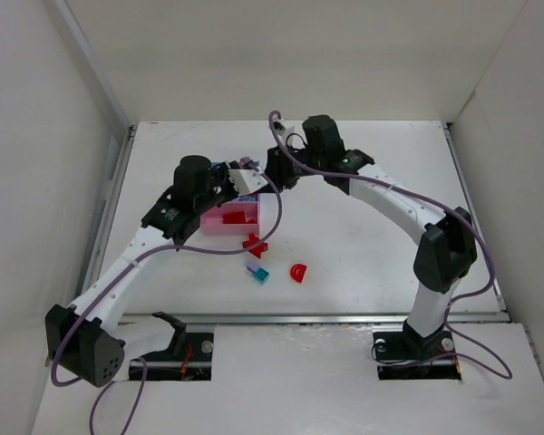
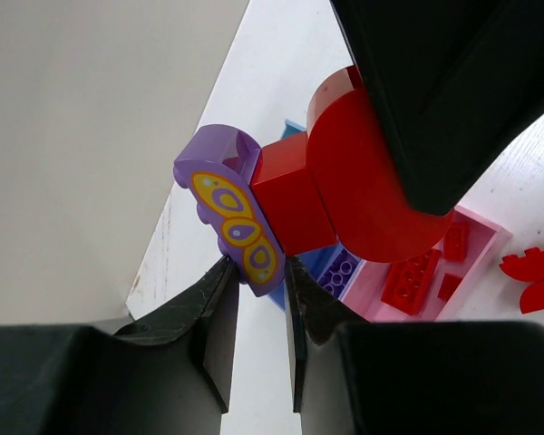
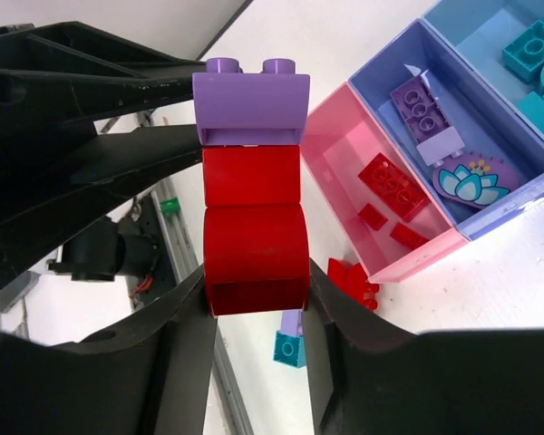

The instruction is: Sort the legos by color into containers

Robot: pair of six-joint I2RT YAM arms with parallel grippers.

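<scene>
The stuck-together stack [image 3: 252, 181] is up in the air beside the pink tray [image 3: 340, 149]. The left jaws are pinching the lilac cap [image 2: 222, 204], and the right jaws are clamped round the red rounded piece [image 3: 256, 258], with a red brick [image 3: 251, 177] sandwiched between. To split it cleanly I'd hold both grips firm and peel by tilting rather than yanking straight, since the hold on the lilac looks thin and might slip.

A stack of bricks [image 3: 254, 190] hangs above the table [image 1: 372, 254], the left gripper [image 2: 258, 272] at one end and the right gripper [image 3: 254, 290] at the other. Below, three trays [image 3: 417, 258] sit side by side, with bricks in each. In front lie loose bricks [image 1: 254, 242] — the arch piece [image 1: 297, 273] rightmost.
</scene>
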